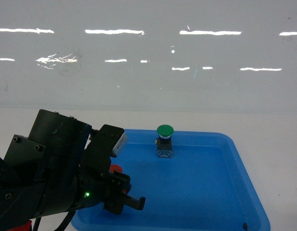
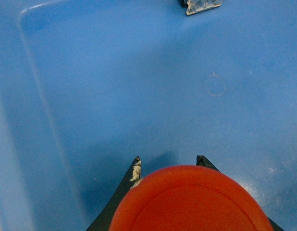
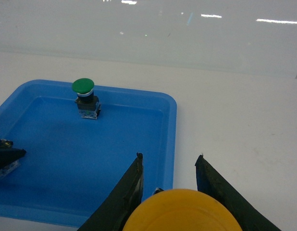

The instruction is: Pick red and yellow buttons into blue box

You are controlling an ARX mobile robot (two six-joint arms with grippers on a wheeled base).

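the white table [image 1: 264, 130] fills the scene, running back to a glossy white wall [image 1: 148, 53]. on it lies a shallow blue tray [image 1: 244, 173], and this is the only blue container in view; the deep blue box the task names shows in no view, so i cannot say where it stands.

the left arm [image 1: 47, 168] bulks over the tray's near left corner, low and angled down, presumably because its catch came from that spot on the tray floor. its wrist view shows the left gripper [image 2: 167, 161] with two dark fingers standing either side of the red button [image 2: 189, 199], whose round cap fills the bottom of the frame above the tray floor; the fingers hug the body beneath the cap, so i judge it gripped, narrow rather than wide.

the right gripper [image 3: 168, 161] does the same off the tray's right side, over bare table: its fingers flank the yellow button [image 3: 182, 211], cap up, apparently clamped by the body. holding each below the cap keeps the wide head from slipping through.

the green button [image 1: 165, 139] stands upright, alone, near the tray's far edge, left there since it is not wanted.

both wanted buttons seem in hand; what remains is the carry to the box and the release.
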